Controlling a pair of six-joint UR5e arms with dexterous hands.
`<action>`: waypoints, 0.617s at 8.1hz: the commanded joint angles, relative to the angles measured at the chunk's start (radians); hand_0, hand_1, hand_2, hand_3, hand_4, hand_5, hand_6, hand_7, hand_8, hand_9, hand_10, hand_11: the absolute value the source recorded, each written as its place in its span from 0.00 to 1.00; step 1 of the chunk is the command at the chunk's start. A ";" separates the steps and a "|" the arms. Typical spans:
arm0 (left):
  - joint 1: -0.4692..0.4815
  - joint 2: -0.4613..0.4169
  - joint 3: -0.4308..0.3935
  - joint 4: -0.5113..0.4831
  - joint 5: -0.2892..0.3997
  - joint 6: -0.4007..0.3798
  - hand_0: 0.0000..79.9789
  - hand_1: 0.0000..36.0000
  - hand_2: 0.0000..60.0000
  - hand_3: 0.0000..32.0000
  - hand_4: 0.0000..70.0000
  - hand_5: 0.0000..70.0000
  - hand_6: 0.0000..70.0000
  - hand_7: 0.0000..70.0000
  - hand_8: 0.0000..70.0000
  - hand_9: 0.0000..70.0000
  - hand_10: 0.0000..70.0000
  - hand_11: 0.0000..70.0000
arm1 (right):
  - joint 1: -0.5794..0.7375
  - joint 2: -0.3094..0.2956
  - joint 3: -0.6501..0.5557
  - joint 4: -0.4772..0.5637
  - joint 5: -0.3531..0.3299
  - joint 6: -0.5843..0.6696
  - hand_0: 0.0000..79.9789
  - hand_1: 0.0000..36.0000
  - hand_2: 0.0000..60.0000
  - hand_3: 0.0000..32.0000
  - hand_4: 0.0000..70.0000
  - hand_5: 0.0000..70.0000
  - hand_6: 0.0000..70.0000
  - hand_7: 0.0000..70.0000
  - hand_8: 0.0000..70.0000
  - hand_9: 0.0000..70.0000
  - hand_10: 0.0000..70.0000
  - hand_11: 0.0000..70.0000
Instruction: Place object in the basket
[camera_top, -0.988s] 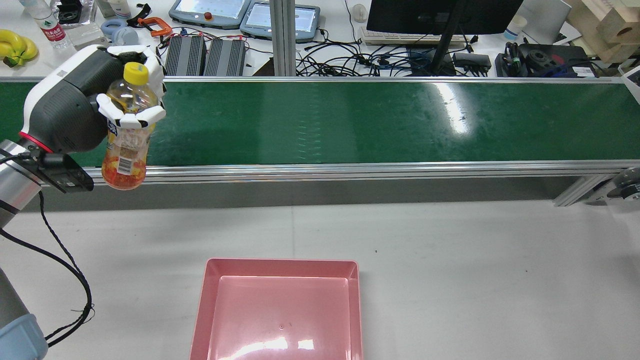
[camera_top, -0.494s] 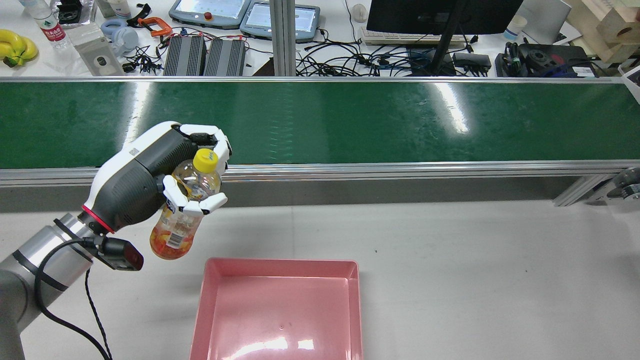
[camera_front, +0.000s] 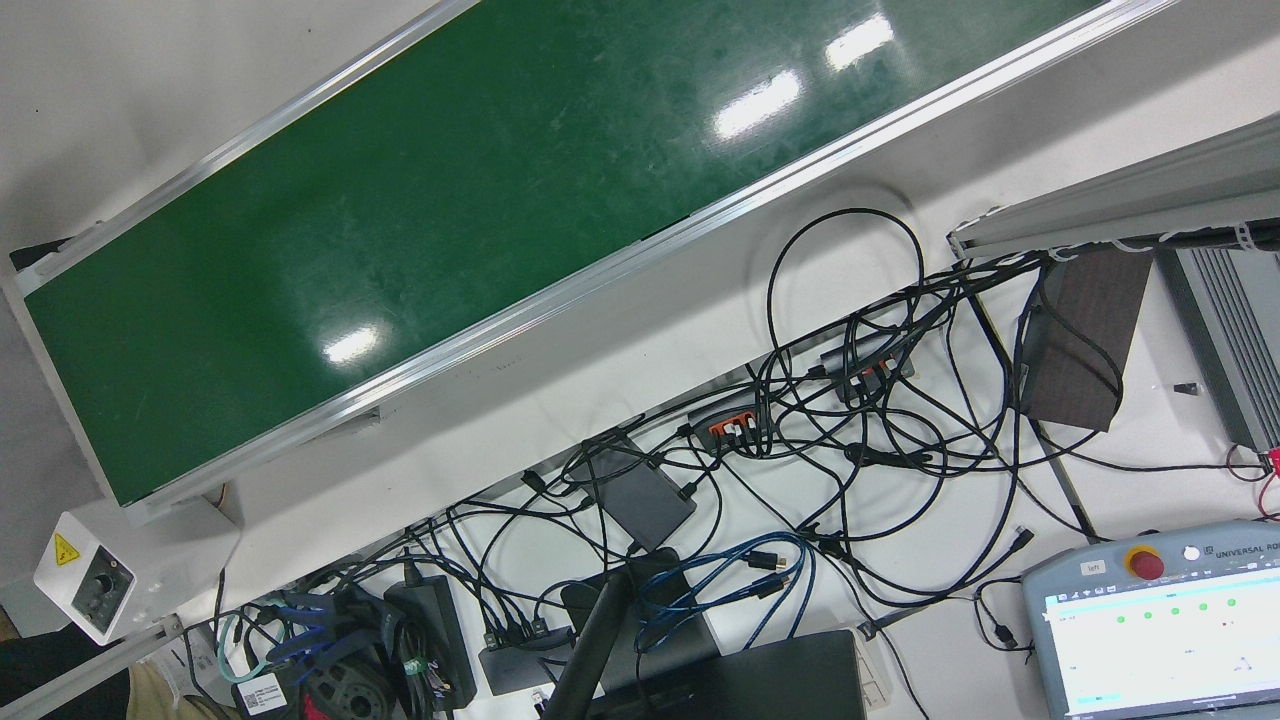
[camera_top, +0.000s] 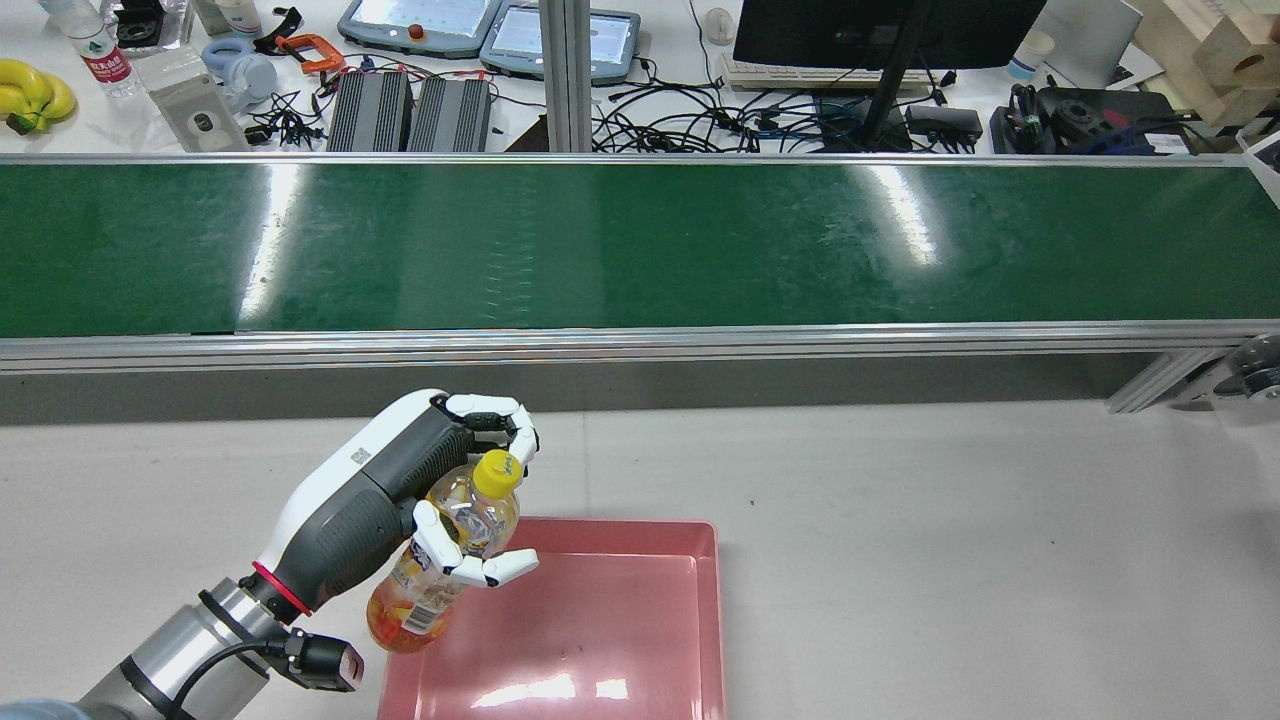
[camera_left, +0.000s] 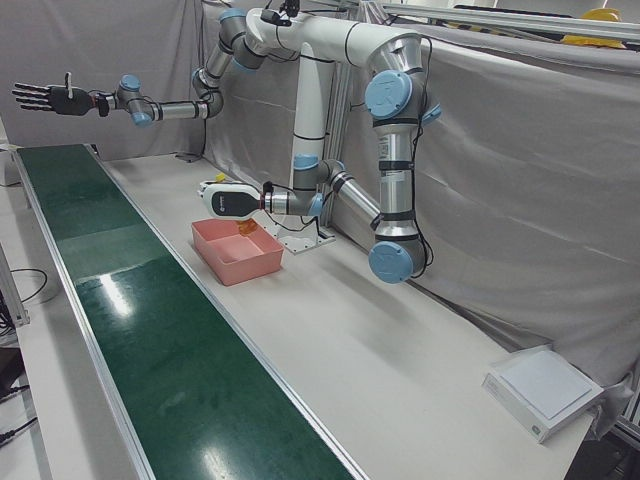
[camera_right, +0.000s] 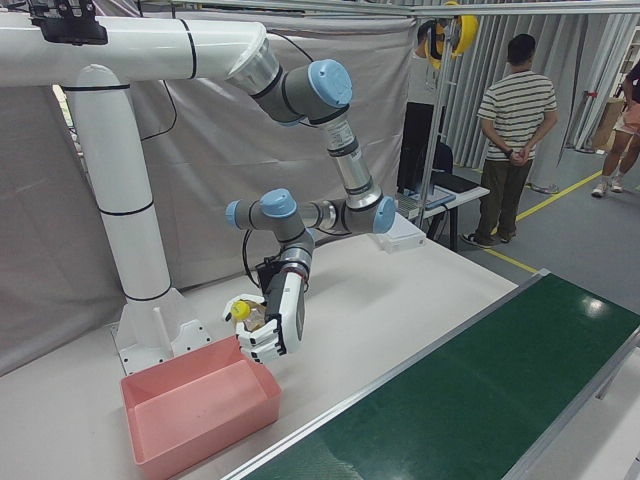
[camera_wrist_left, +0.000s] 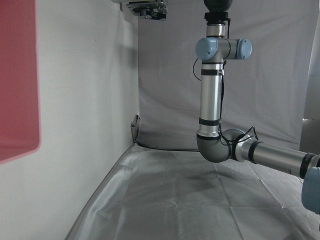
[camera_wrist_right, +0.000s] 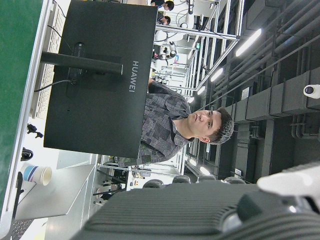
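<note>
The left hand (camera_top: 420, 505) holds a bottle (camera_top: 440, 570) with a yellow cap (camera_top: 497, 472). Its fingers (camera_top: 490, 570) wrap around the bottle's upper half, just under the cap, with more fingers curled behind the neck. The bottle tilts, its orange bottom hanging below the fingers over the left rim of the pink basket (camera_top: 640, 640). Beyond the fingers runs the green belt (camera_top: 700, 240). The right hand (camera_left: 40, 97) is stretched out well apart over the belt's far end, fingers spread, holding nothing.
</note>
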 joint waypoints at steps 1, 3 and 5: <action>0.049 0.005 -0.026 0.019 -0.051 0.016 1.00 0.50 0.32 0.00 1.00 1.00 1.00 1.00 1.00 1.00 1.00 1.00 | 0.000 0.000 0.000 0.000 0.000 0.000 0.00 0.00 0.00 0.00 0.00 0.00 0.00 0.00 0.00 0.00 0.00 0.00; 0.062 0.004 -0.040 0.024 -0.038 0.016 0.86 0.22 0.00 0.00 0.22 0.67 0.25 0.65 0.32 0.54 0.63 0.91 | 0.000 0.000 0.000 0.000 0.000 0.000 0.00 0.00 0.00 0.00 0.00 0.00 0.00 0.00 0.00 0.00 0.00 0.00; 0.066 0.001 -0.040 0.042 -0.019 0.017 0.78 0.26 0.00 0.00 0.02 0.33 0.03 0.15 0.04 0.09 0.18 0.29 | 0.000 0.000 0.000 0.000 0.000 0.000 0.00 0.00 0.00 0.00 0.00 0.00 0.00 0.00 0.00 0.00 0.00 0.00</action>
